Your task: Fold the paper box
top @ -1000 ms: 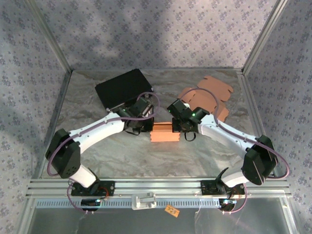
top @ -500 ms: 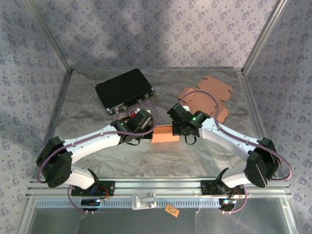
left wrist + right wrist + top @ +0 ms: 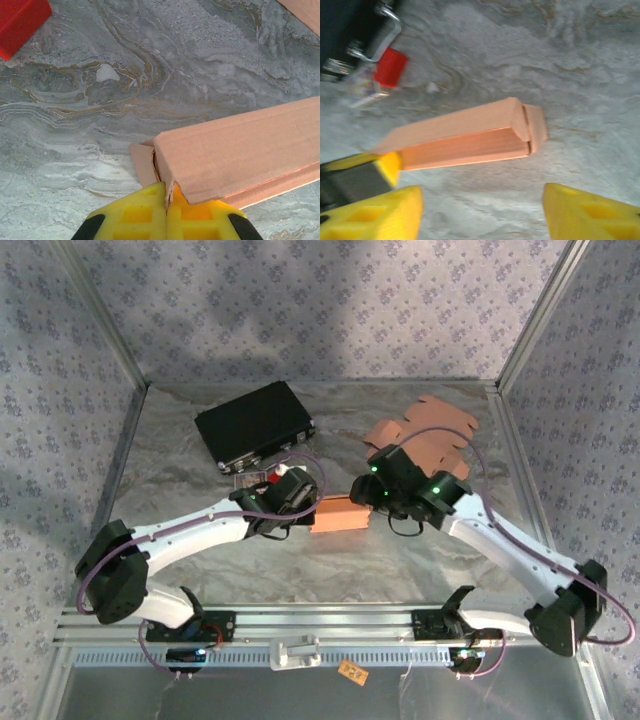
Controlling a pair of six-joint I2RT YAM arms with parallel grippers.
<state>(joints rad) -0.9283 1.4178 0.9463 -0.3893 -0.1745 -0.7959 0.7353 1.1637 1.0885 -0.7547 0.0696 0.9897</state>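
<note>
The paper box is a long orange-brown carton held above the marbled table, with its end flaps folded in. In the left wrist view the paper box runs to the right. My left gripper is shut on a thin cardboard edge at its near left corner. From above, the left gripper sits against the box's left end. My right gripper is open, its yellow fingers wide apart and clear of the box. Seen from above, the right gripper hangs just off the box's right end.
A black case lies at the back left. Flat cardboard blanks lie at the back right. A small red block sits beside the case's latch, near the left arm. Metal frame rails border the table.
My right gripper has opened, let go of the box's right end and moved up. The left gripper stays shut on the left end; the box barely moved.
</note>
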